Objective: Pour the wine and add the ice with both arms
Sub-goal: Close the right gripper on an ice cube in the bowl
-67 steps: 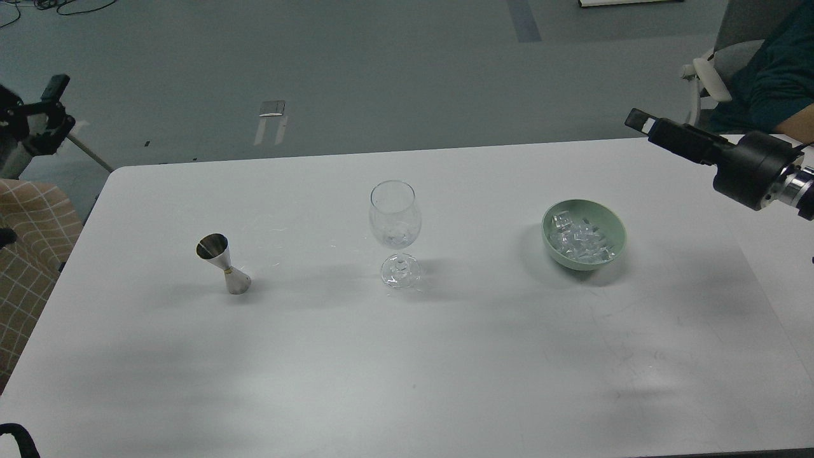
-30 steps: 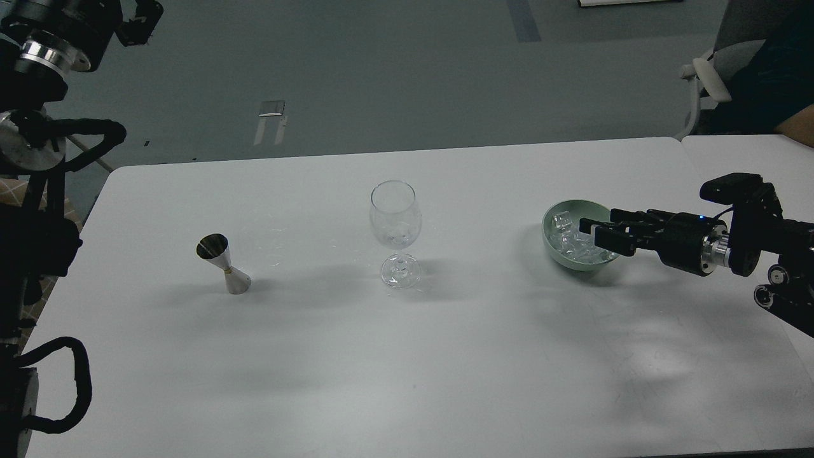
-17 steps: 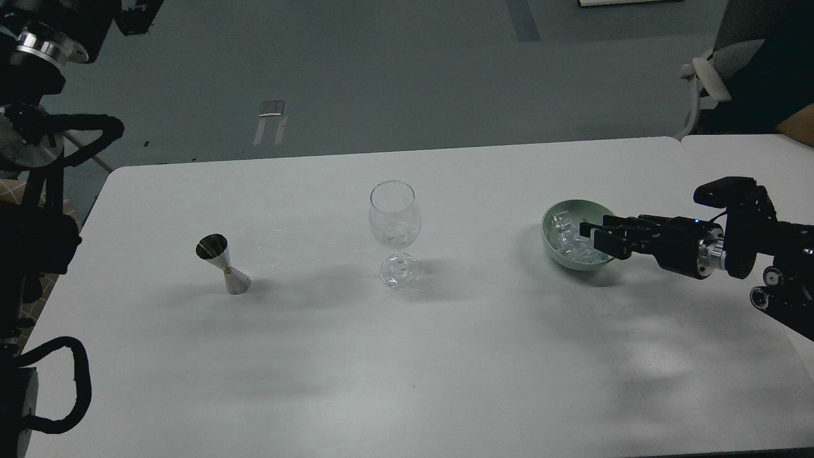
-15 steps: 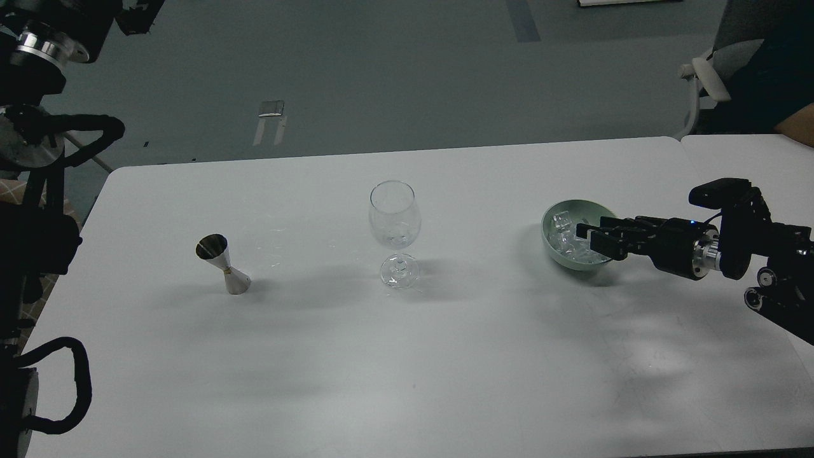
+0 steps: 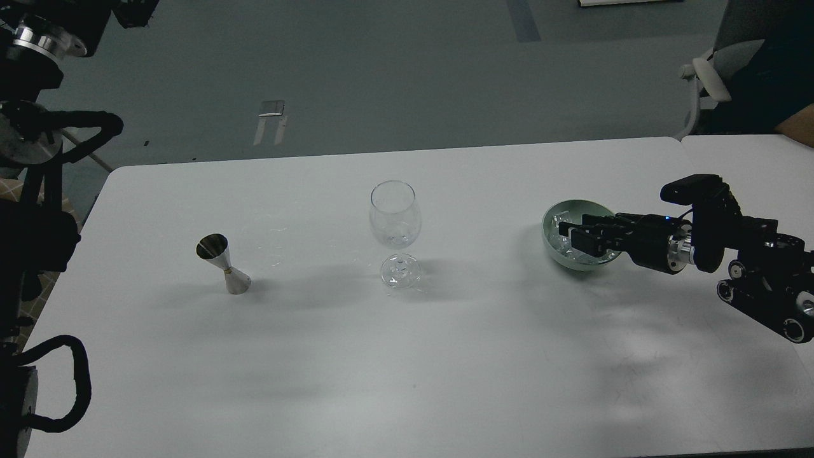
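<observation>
Right pincer (image 5: 574, 234) is over the bowl (image 5: 552, 245), fingers narrowly parted above the ice (image 5: 561, 236), nothing gripped, so it's the ice pick-up: next, dip, pinch one cube, carry to the glass (image 5: 395, 214).

At frame centre stands a clear wine glass (image 5: 395, 216) on a white table (image 5: 394, 356); right, a pale green bowl (image 5: 552, 245); left, a silver jigger (image 5: 224, 263); upper frame, grey floor (image 5: 394, 70).
</observation>
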Robot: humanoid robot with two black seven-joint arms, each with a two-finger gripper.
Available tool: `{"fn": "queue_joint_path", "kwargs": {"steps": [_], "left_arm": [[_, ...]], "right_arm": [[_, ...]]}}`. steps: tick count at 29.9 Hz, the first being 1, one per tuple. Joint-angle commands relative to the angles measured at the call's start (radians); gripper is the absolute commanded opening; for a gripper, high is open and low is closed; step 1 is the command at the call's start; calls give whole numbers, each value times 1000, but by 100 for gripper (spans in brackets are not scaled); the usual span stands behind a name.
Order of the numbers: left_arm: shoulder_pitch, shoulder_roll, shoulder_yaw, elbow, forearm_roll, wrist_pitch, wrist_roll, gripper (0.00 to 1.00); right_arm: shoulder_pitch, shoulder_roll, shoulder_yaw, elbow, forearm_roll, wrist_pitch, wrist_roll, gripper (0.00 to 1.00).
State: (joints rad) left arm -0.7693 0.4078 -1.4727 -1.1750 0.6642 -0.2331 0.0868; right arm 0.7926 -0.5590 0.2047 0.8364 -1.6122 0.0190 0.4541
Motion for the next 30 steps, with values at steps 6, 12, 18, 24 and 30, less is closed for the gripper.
{"fn": "queue_joint_path", "kwargs": {"steps": [6,12,18,24,30], "left_arm": [[2,-1,2,-8,0,0,1,98],[4,0,2,-8,0,-2,1,98],[4,0,2,-8,0,-2,1,98],[5,2,2,-8,0,-2,1,98],[5,2,2,-8,0,-2,1,98]], "right_arm": [[14,-9,-39,0,0,1,2,58],[16,-6,-37,0,0,1,2,44],[17,-7,-37,0,0,1,2,29],[17,-12,-37,1,-2,1,2,8],[33,-44,-34,9,2,1,3,0]]}}
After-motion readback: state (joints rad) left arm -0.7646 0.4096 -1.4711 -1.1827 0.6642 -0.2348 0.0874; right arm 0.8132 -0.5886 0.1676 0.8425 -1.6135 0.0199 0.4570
